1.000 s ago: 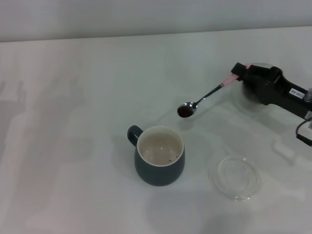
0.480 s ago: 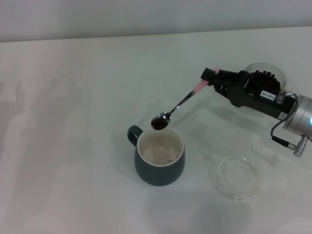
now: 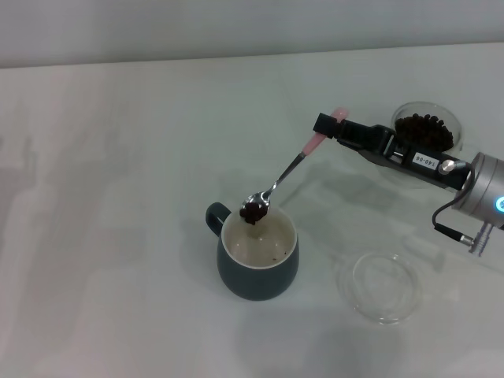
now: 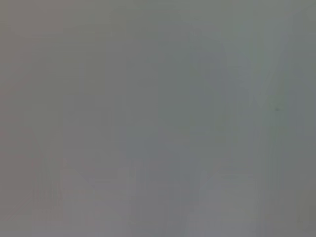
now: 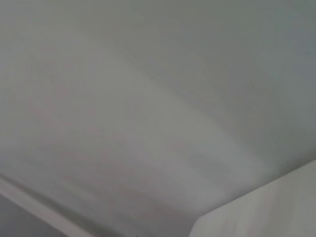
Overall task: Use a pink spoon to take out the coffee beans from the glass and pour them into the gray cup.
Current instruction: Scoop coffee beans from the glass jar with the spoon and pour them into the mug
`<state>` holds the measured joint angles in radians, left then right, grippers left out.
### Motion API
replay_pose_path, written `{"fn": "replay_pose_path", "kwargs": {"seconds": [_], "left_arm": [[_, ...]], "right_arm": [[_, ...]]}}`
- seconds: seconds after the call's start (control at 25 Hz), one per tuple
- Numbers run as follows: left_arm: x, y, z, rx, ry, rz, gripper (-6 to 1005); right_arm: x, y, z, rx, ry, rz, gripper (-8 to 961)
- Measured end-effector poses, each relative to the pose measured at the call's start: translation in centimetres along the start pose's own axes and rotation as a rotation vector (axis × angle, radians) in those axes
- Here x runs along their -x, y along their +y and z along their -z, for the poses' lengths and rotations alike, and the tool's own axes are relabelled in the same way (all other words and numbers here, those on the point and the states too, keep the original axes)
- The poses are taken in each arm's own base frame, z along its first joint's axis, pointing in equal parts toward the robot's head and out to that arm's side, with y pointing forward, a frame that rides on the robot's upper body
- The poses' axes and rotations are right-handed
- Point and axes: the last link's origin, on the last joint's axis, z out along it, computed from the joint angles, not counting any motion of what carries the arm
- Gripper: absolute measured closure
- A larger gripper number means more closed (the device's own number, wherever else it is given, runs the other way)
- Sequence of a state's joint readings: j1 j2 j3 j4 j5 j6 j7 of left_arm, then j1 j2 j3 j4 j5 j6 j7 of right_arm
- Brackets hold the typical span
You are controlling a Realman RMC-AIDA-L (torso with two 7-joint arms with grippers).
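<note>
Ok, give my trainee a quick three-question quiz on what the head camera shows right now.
1. True or false: the spoon bowl carries beans.
2. Over which vessel is the spoon bowl: A) glass B) mug C) saucer?
3. Which end effector holds the spoon?

Key:
1. True; dark beans sit in the bowl.
2. B; it is over the mug's far rim.
3. The right end effector, gripping the pink handle end. The left one is out of view.
</note>
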<state>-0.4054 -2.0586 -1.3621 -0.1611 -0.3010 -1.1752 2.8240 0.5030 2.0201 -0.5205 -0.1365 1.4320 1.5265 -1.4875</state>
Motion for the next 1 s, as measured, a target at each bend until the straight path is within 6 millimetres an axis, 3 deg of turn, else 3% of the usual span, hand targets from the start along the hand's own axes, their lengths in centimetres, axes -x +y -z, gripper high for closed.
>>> {"fn": "replay_pose_path", "kwargs": {"seconds": [0.48, 0.76, 1.0], "left_arm": [[0.4, -0.4, 0.8, -0.011, -0.017, -0.004, 557], [0.6, -0.7, 1.3, -0.025, -0.022, -0.001, 555], [0.6, -0.7, 1.3, -0.028, -0.021, 0.000, 555]], "right_arm": [[-0.7, 0.5, -0.2, 0.037, 0.021, 0.291, 752], [-0.4, 1.5, 0.3, 0.108, -0.009, 0.246, 750], [0.0, 2.2, 2.1, 0.153, -0.045, 0.182, 748]]}}
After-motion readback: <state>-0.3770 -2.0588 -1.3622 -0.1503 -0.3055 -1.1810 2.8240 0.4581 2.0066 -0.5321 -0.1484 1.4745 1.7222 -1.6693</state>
